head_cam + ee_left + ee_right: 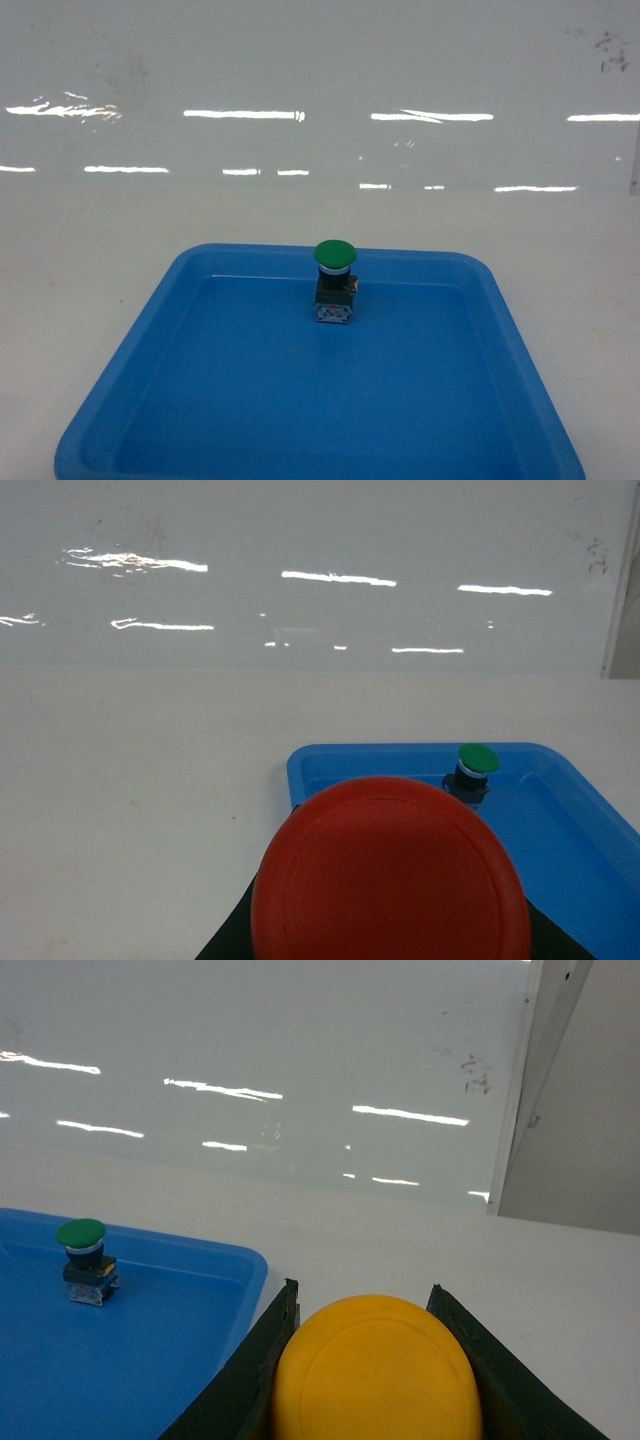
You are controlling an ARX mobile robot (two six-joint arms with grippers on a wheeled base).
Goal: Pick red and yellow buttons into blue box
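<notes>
Left claw [385, 950]: closed on red button [390, 875], low centre of left wrist view. Right claw [375, 1400]: closed on yellow button [375, 1370], bottom centre of right wrist view. Shallow tray [150, 330], centre of head view, holds green button [335, 275]. Blue box: that tray. Risk: release outside tray by mistake; smooth caps may slip.

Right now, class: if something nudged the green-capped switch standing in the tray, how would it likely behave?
The green-capped switch would probably tip: its cap is wider than its narrow body. It would likely slide too, since the blue tray looks smooth. On its side, the round cap might roll.
</notes>
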